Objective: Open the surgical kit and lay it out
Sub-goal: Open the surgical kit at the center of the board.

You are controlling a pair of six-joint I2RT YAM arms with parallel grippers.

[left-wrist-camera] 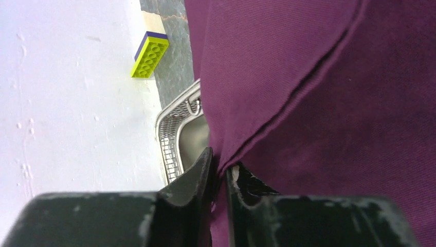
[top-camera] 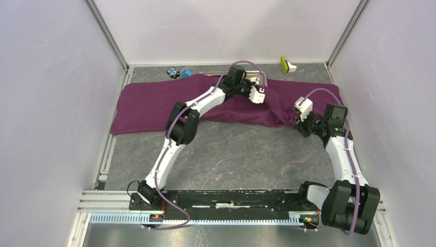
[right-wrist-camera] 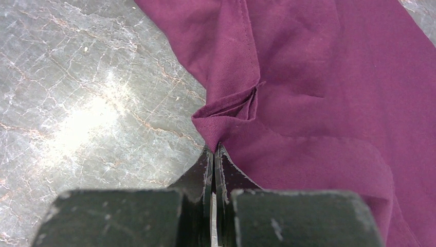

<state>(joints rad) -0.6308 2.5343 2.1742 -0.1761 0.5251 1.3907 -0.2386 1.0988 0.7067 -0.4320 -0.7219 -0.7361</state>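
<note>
purple cloth wrap [top-camera: 149,105] lies in a long rumpled band across the far part of the grey marbled table [top-camera: 241,154], flat at its left end and bunched and draped along its right half. the left gripper [top-camera: 259,96] reaches over the middle of the band, near its far edge. in the left wrist view its two dark fingers stand almost together with only a thin gap. a raised fold of the cloth runs down into that gap, so the cloth is pinched there. just left of those fingers, part of the steel tray [left-wrist-camera: 177,135] shows from under the cloth: a shiny basin with a wire-mesh rim, mostly covered.

the right gripper [top-camera: 301,110] sits at the near edge of the band's right part. in the right wrist view its fingers are pressed fully together on a small folded corner of the hem. the corner stands up in a pleat just beyond the tips, with bare table to the left.

the cloth is a deep plum weave with stitched hems and soft creases. by the back wall lie a yellow-green block [top-camera: 284,63], a small blue block [top-camera: 186,73] and a black-and-blue toy [top-camera: 173,72], the last two just beside the cloth's far edge.
</note>
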